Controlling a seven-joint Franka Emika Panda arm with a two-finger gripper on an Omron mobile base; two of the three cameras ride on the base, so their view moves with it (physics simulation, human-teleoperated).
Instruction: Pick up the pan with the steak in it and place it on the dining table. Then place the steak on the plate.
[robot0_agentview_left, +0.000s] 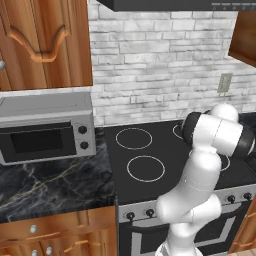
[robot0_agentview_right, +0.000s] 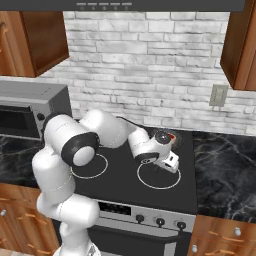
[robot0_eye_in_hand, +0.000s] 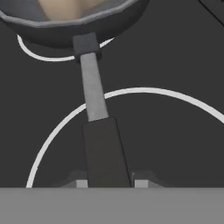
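Note:
The dark grey pan (robot0_eye_in_hand: 57, 36) sits on the far right burner of the black stove (robot0_agentview_right: 120, 175), its long black handle (robot0_eye_in_hand: 103, 153) running toward me. Inside it lies the steak (robot0_eye_in_hand: 65, 8), tan at its rim here and red-topped in the right base view (robot0_agentview_right: 170, 136). My gripper (robot0_eye_in_hand: 109, 183) is low over the near right burner ring, and its two fingertips (robot0_eye_in_hand: 81, 183) stand open on either side of the handle's thick end. In the right base view the gripper (robot0_agentview_right: 162, 162) hangs just in front of the pan (robot0_agentview_right: 167, 139). The dining table and the plate are out of view.
A grey microwave (robot0_agentview_left: 45, 132) stands on the marble counter left of the stove. The brick wall (robot0_agentview_right: 145, 65) rises right behind the burners, with a hood overhead and wooden cabinets (robot0_agentview_right: 240, 45) at both sides. Stove knobs (robot0_agentview_right: 160, 221) line the front edge.

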